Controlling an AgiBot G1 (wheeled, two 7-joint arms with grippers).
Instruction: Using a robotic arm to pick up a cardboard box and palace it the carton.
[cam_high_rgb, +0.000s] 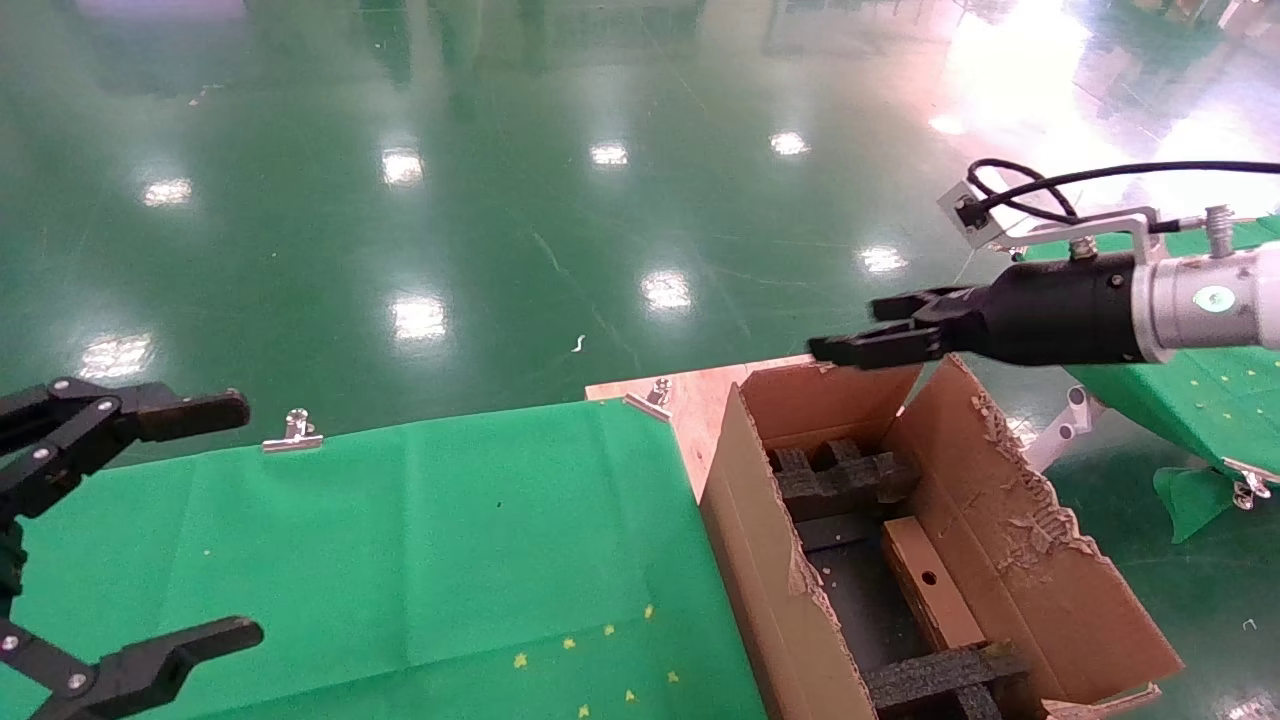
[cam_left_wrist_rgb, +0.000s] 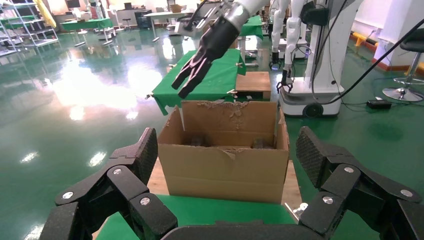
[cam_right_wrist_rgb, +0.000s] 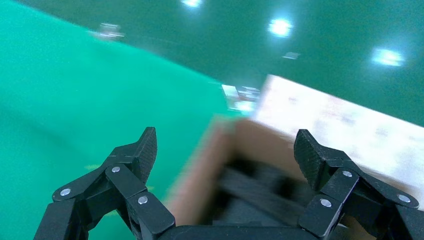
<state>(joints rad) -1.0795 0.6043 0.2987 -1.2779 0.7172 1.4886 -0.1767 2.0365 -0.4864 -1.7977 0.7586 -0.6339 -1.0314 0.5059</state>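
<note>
The box (cam_high_rgb: 928, 590) lies inside the carton (cam_high_rgb: 1010, 520) (among black foam (cam_high_rgb: 845, 478)), against its right wall. The right hand (cam_high_rgb: 868, 330) hovers spread and empty above the carton's far edge. The left hand (cam_high_rgb: 190, 520) hangs spread over the green tabletop (cam_high_rgb: 420, 540).

Right arm (cam_high_rgb: 1190, 300) reaches in from the right edge of the head view, slanting down, white casing then black cylindrical wrist, silver camera block with black cable on top. Right gripper (cam_high_rgb: 870, 330) points left, high above the far end of the carton (cam_high_rgb: 1010, 510), fingers spread wide with nothing between them per its own wrist view. Left gripper (cam_high_rgb: 190, 520) sits at the left edge of the green-covered table (cam_high_rgb: 450, 540), all-black skeletal claw, fingers (cam_high_rgb: 195, 410) wide apart, holding nothing, idle.
</note>
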